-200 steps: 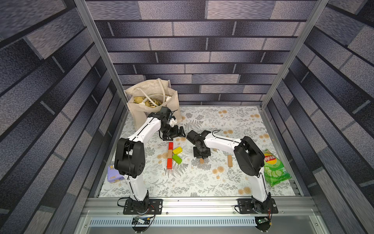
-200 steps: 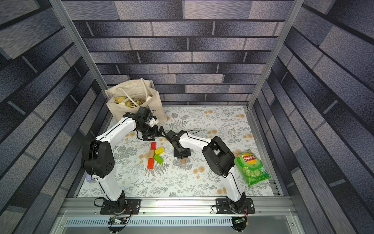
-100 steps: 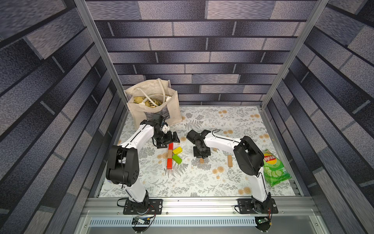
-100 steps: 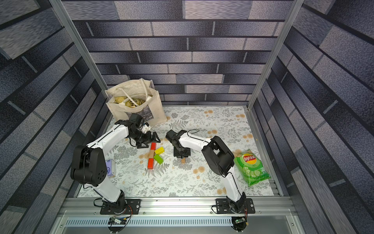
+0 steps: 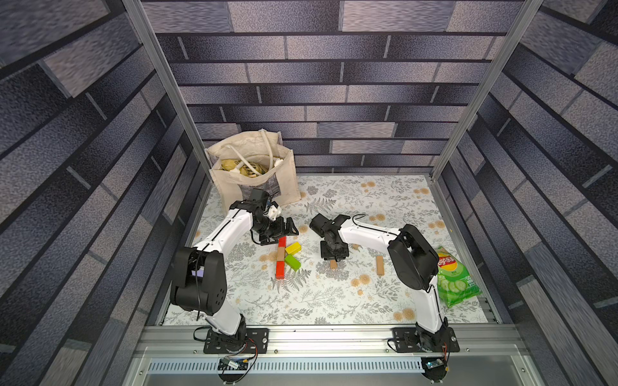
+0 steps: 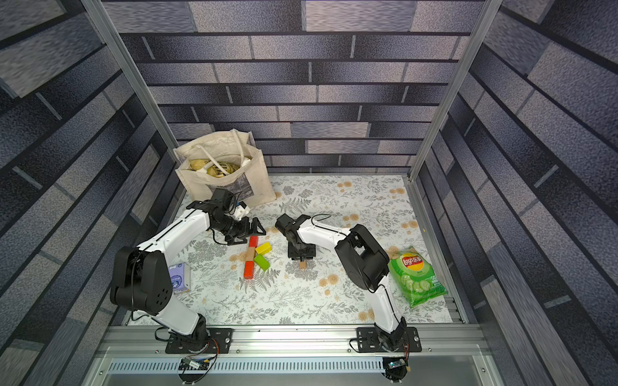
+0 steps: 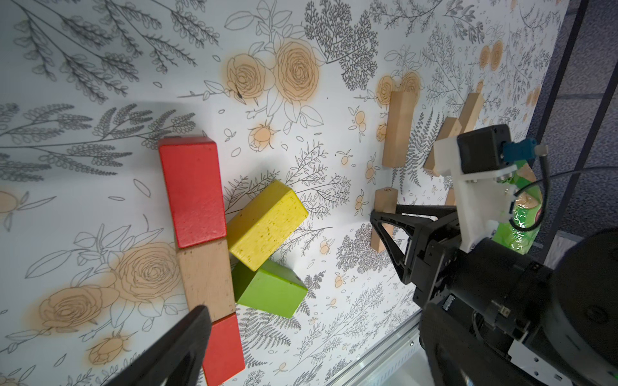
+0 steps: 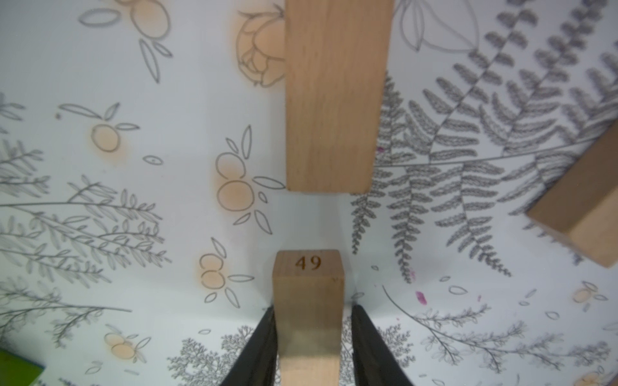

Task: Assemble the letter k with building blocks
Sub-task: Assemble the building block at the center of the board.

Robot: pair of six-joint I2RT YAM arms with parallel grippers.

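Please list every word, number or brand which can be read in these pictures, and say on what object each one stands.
"49": on the tan block nearest in the right wrist view.
"Lay's": on the green chip bag, in both top views.
Smaller print on the chip bag: too small to read.
Print on the tissue pack: too small to read.
Print on the tote bag: too blurred to read.

A cream tote bag (image 5: 287,182) stands far left on the floral worktop (image 5: 334,300); a green crisp packet (image 5: 455,279) lies near right, a purple tissue pack (image 6: 179,277) near left.
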